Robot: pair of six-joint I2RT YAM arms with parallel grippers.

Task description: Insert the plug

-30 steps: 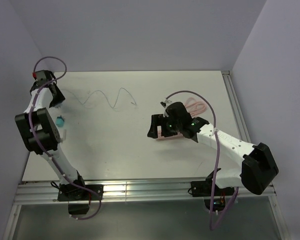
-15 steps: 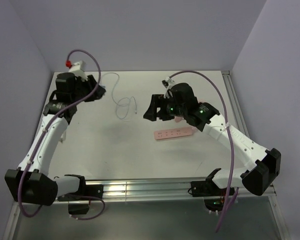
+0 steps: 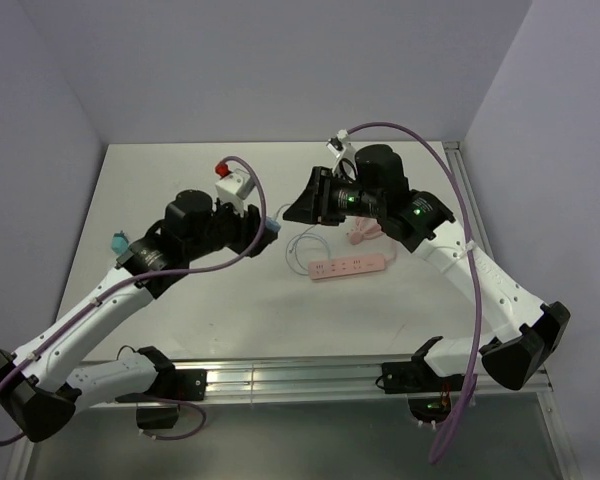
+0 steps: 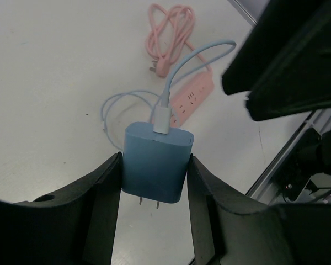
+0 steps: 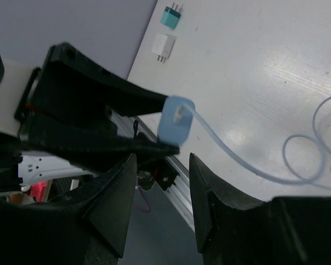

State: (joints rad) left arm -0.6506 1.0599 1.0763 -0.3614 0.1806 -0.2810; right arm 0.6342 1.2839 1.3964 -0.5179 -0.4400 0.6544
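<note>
Another plug (image 3: 119, 241), small and teal, lies on the table at the far left beside my left arm; it also shows in the right wrist view (image 5: 171, 17). My left gripper (image 3: 263, 228) (image 4: 154, 161) is shut on the plug, a light blue charger block (image 4: 156, 163), prongs down, above the table centre. The block's pale blue cable (image 4: 198, 55) trails to the table. The pink power strip (image 3: 350, 266) (image 4: 190, 96) lies just right of it. My right gripper (image 3: 298, 210) (image 5: 163, 165) hovers facing the charger block (image 5: 175, 118), open with nothing between its fingers.
A coiled pink cord (image 3: 365, 235) (image 4: 168, 30) lies behind the strip. A small white block (image 5: 164, 45) rests next to the teal plug. A metal rail (image 3: 280, 378) runs along the table's near edge, and walls close the left, back and right.
My left arm swung from the far left corner to the table centre, carrying the blue charger block and its cable. My right gripper rose off the pink strip, turned toward the left gripper, and its jaws narrowed.
</note>
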